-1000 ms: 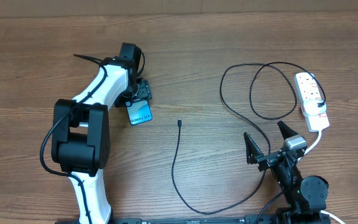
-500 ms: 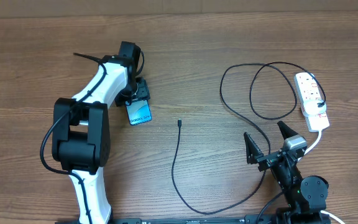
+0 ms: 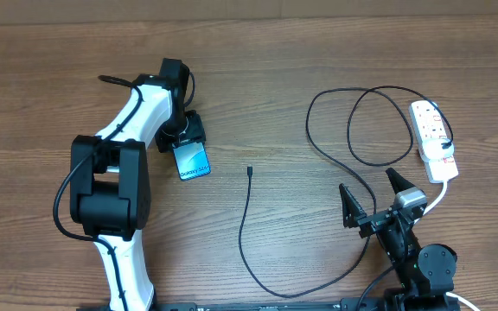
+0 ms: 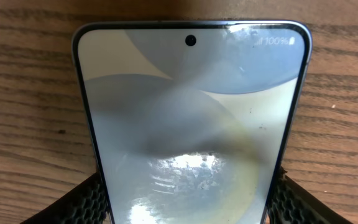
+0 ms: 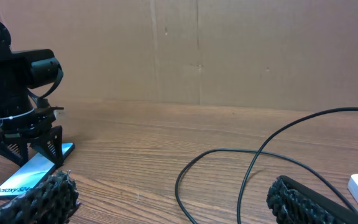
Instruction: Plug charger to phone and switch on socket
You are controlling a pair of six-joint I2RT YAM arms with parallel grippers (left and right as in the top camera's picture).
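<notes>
Left end effector [image 3: 186, 138]: 2 textured fingers [image 4: 92, 200] set against both long edges of the phone [image 3: 193, 161], clamping it at its far end. The phone is screen-up and lit, on the worktop [image 3: 318, 60] left of centre. Right end effector [image 3: 367, 188], near right: jaws spread wide, nothing between them, just beside a near stretch of the charger [image 3: 242, 233]. The charger's plug tip lies free mid-worktop, right of the phone and apart from it, and the cable runs in wide loops toward the socket [image 3: 432, 138] at the right edge.
</notes>
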